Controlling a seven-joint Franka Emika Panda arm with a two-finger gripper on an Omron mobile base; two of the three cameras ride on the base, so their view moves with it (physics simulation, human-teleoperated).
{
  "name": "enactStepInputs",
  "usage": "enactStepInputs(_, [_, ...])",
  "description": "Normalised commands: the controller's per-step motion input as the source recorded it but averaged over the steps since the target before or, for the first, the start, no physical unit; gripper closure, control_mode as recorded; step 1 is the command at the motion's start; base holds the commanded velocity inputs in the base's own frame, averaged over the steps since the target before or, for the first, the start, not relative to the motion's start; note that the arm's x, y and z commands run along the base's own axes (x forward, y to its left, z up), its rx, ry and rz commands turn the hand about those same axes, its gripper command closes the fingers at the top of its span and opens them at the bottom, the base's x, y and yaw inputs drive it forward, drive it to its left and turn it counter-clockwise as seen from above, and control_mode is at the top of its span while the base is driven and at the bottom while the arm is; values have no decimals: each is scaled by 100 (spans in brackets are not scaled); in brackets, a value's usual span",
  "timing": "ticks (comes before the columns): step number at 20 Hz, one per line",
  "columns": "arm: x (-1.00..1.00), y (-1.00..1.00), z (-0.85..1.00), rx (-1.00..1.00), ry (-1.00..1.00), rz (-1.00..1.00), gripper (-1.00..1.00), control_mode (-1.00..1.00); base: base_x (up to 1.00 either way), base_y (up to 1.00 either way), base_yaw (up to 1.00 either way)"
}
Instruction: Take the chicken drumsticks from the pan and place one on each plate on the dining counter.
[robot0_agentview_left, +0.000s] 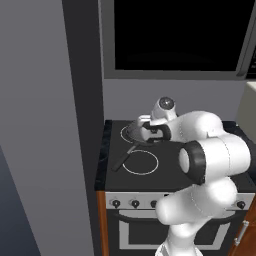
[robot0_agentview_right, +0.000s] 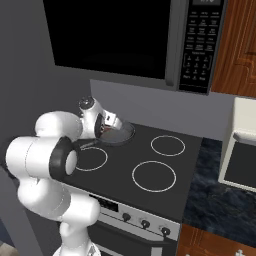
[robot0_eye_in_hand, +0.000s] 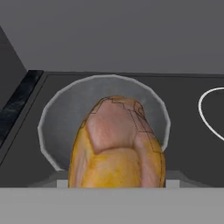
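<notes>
Your gripper (robot0_agentview_left: 146, 131) pinches the golden-orange cooked chicken drumstick (robot0_eye_in_hand: 117, 144) just above the round dark-grey metal pan (robot0_eye_in_hand: 57, 127); swing away too fast and it could slip back below.

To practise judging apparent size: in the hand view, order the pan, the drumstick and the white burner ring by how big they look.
1. Pan: widest.
2. Drumstick: nearly as big, but it is close to the camera, which inflates it.
3. Burner ring: smallest, though cut off by the edge, so unsure.
</notes>
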Motion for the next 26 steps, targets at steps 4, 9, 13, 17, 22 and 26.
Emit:
enactStepInputs(4, [-96, -16, 27, 0, 0, 0, 100, -100, 0, 0, 0])
enactStepInputs(9, [-91, -19, 25, 0, 1, 0, 100, -100, 0, 0, 0])
enactStepInputs(13, [-75, -15, 31, 0, 5, 0, 100, -100, 0, 0, 0])
enactStepInputs(17, [-66, -14, 33, 0, 6, 0, 100, -100, 0, 0, 0])
enactStepInputs(22, [-41, -9, 10, 0, 3, 0, 100, -100, 0, 0, 0])
enactStepInputs(26, [0, 0, 0, 0, 0, 0, 100, -100, 0, 0, 0])
